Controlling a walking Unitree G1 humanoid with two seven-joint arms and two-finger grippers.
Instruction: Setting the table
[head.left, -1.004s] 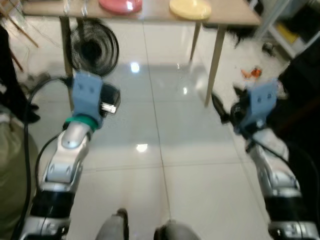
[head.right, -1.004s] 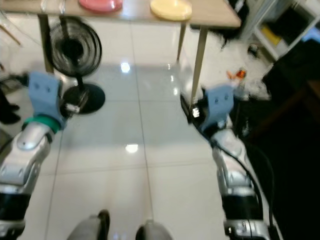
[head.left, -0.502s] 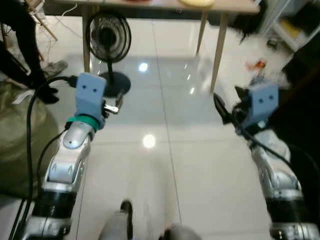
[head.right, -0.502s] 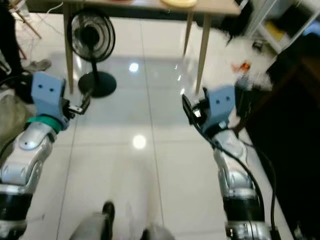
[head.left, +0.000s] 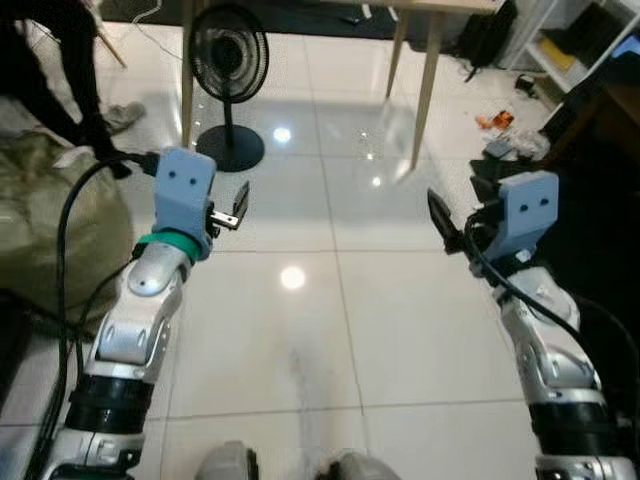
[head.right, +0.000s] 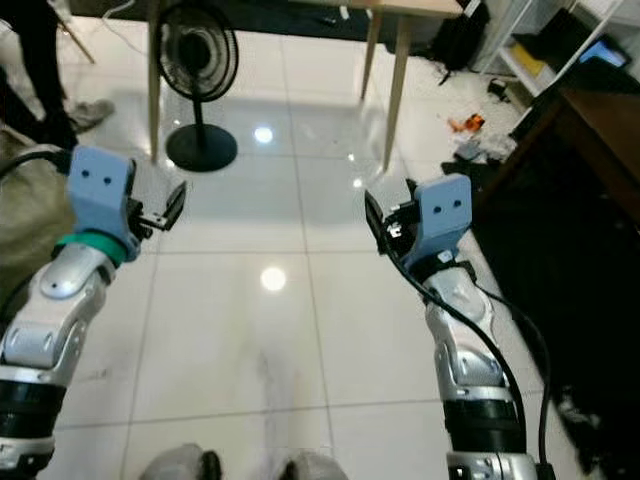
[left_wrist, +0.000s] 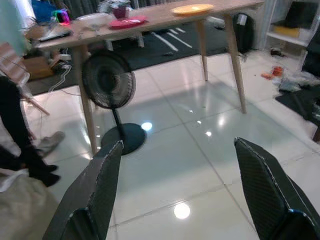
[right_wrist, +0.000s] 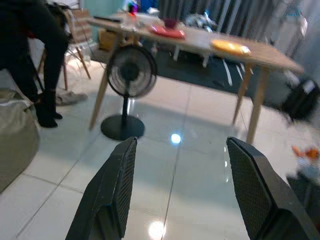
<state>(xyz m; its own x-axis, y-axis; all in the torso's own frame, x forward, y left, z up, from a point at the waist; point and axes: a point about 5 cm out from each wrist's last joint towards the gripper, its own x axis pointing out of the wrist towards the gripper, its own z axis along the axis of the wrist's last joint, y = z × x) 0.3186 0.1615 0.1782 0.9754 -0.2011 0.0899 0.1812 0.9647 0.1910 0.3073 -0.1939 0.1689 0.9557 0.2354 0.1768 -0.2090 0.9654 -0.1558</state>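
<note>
Yellow plate (left_wrist: 192, 8) and pink plate (left_wrist: 128, 21) sit on the wooden counter (left_wrist: 150, 20), well ahead of the robot at 12 o'clock. Yellow one is toward the counter's right end, pink one left of it, the two apart. A small dark cup (left_wrist: 120, 11) stands just behind the pink plate. More clutter at the counter's left end, too small to identify.

Both arms are raised, forearms bent up and forward, tools pointing toward the counter over bare floor. Left tool (head.left: 238, 205) at roughly 10 o'clock in the head view, fingers (left_wrist: 95, 192) spread wide, holding nothing. Right tool (head.right: 372, 218) at about 2 o'clock, fingers (right_wrist: 116, 187) also spread, holding nothing. Both tools are well short of the counter and far from either plate.

A black pedestal fan (head.left: 230, 70) stands on the floor under the counter's left side, beside a leg. White glossy tile floor (head.left: 330, 300) with lamp reflections. A person's dark-trousered legs (head.left: 60, 70) at 11 o'clock, near an olive beanbag (head.left: 45, 230) at 9 o'clock. A black backpack (left_wrist: 243, 32) lies beyond the counter's right legs; small orange litter (head.left: 495, 120) on the floor at 1 o'clock. Dark furniture (head.right: 590, 150) at 3 o'clock. Black cable (head.left: 75, 215) loops off the left wrist.
</note>
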